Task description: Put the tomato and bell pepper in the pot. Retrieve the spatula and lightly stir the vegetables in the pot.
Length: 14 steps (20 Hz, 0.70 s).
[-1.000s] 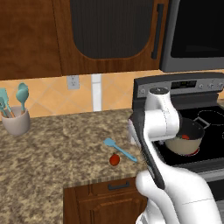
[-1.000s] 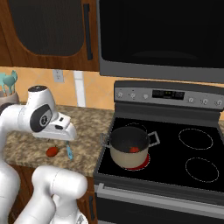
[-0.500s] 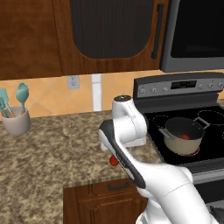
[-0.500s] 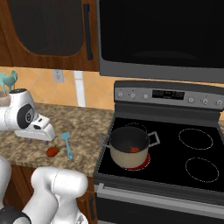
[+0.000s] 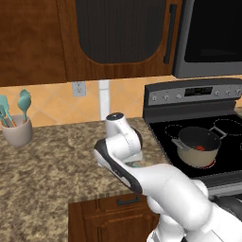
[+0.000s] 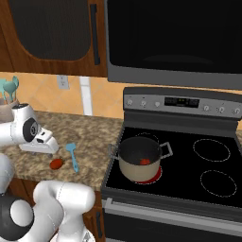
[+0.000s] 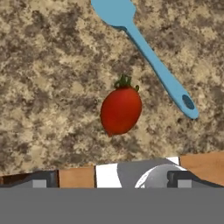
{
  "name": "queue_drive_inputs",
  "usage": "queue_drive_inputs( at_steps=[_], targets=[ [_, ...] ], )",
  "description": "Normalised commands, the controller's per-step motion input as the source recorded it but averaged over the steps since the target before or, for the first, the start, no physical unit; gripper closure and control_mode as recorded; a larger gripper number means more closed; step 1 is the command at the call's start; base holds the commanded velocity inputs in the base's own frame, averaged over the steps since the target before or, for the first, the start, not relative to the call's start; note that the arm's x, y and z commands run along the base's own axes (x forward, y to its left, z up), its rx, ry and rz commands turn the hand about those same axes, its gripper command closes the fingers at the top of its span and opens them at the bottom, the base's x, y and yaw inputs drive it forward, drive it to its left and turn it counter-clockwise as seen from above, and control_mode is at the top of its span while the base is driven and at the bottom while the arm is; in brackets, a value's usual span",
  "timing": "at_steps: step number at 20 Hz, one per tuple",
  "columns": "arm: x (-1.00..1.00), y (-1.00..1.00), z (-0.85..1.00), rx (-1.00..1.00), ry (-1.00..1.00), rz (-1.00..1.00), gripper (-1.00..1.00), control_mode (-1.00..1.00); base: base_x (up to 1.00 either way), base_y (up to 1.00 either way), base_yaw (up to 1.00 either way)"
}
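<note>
While the bell pepper sits in the pot (image 6: 138, 158), the tool (image 7: 109, 179) hangs wide open and empty above the tomato, the spatula (image 7: 147, 50) just beyond it; stirring remains.

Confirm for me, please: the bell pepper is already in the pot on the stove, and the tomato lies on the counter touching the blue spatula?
Not quite. The hand view shows the tomato lying beside the spatula with bare counter between them, not touching. The rest stands: the bell pepper sits in the pot on the stove.
</note>
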Motion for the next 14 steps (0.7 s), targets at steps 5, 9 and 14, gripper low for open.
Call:
queue_drive_inputs(
  at_steps=[5,9,14],
  targets=[
    [0.44,0.0,-0.33,-0.02,0.0,0.0,-1.0,-1.0,0.0,0.0,0.0],
    [0.19,0.0,-0.31,0.0,-0.02,0.01,-1.0,-1.0,0.0,0.0,0.0],
    [-0.01,-0.11,-0.06,0.0,0.0,0.0,-1.0,-1.0,0.0,0.0,0.0]
  ],
)
